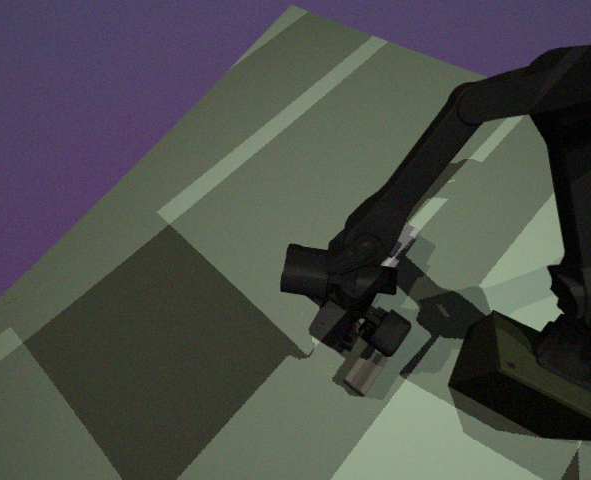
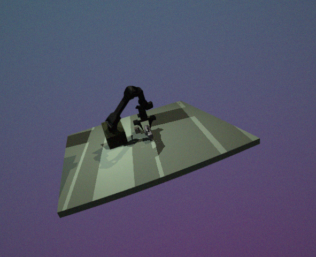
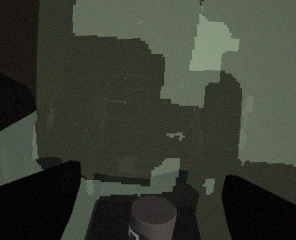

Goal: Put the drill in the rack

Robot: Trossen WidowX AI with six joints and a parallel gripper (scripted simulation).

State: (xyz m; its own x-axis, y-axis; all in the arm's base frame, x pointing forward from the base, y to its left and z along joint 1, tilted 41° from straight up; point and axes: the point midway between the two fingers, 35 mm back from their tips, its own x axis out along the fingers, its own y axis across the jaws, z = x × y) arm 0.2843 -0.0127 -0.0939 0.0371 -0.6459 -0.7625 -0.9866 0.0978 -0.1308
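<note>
My gripper (image 2: pixel 146 127) (image 3: pixel 153 179) is open, pointing down low over the holder. Its fingers stand well apart on both sides of the drill's line, touching nothing that I can make out. The drill (image 3: pixel 153 212) shows as a round brownish-grey end at the bottom of the wrist view, over a dark part of the holder. The pale grey holder (image 1: pixel 409 236) (image 2: pixel 147 130) is mostly hidden by the arm in the top view. The rack (image 1: pixel 365 373) (image 2: pixel 137 129), a small brownish grooved block, stands beside it. I cannot make out the key.
The arm's olive base block (image 1: pixel 512 361) (image 2: pixel 116 138) stands near the rack and holder. The arm arches over from it. The table (image 1: pixel 264 175) (image 2: pixel 179 143) is striped with light and dark patches, and shadows of the arm fall around the holder.
</note>
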